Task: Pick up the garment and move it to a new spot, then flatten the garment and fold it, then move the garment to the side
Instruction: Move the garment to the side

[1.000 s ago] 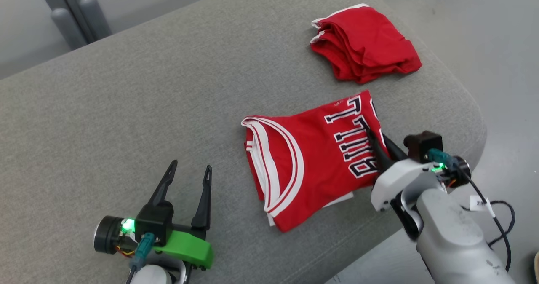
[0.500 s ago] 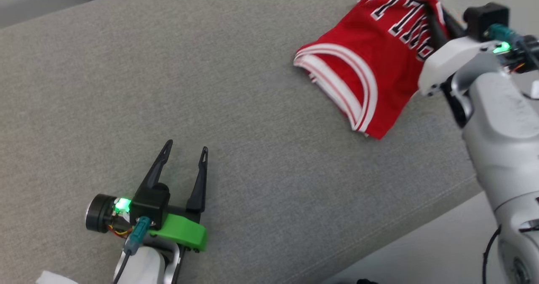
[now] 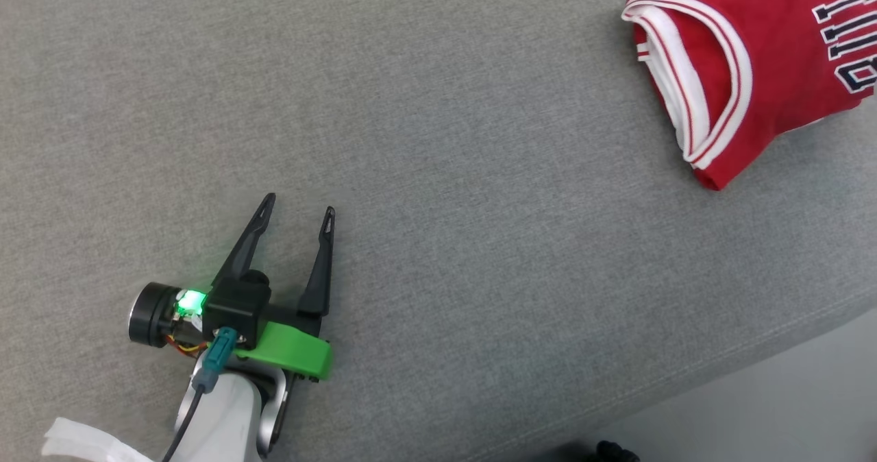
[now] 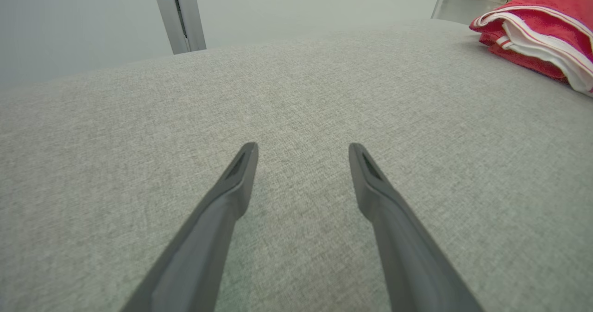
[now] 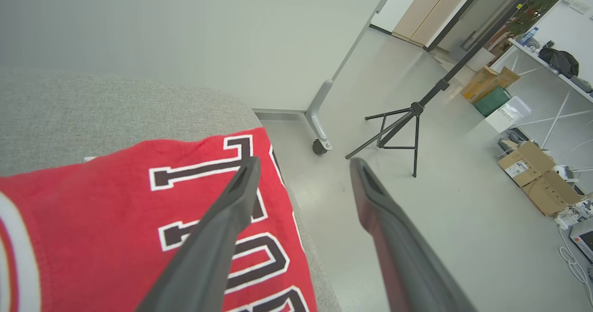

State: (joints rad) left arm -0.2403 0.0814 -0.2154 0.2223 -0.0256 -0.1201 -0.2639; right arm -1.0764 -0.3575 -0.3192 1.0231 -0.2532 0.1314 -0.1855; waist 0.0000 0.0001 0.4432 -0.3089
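- Red jersey [image 3: 754,71] lies folded on the grey cushion [image 3: 479,242], just beneath my right end effector [image 5: 303,161], whose fingers stand apart, empty.
- My left end effector [image 3: 299,205] is likewise spread, well apart from it.

The garment [image 3: 781,64], a red jersey with white-and-red striped trim and dark white-outlined lettering, lies folded flat on the grey cushion [image 3: 438,140], close to its rounded edge
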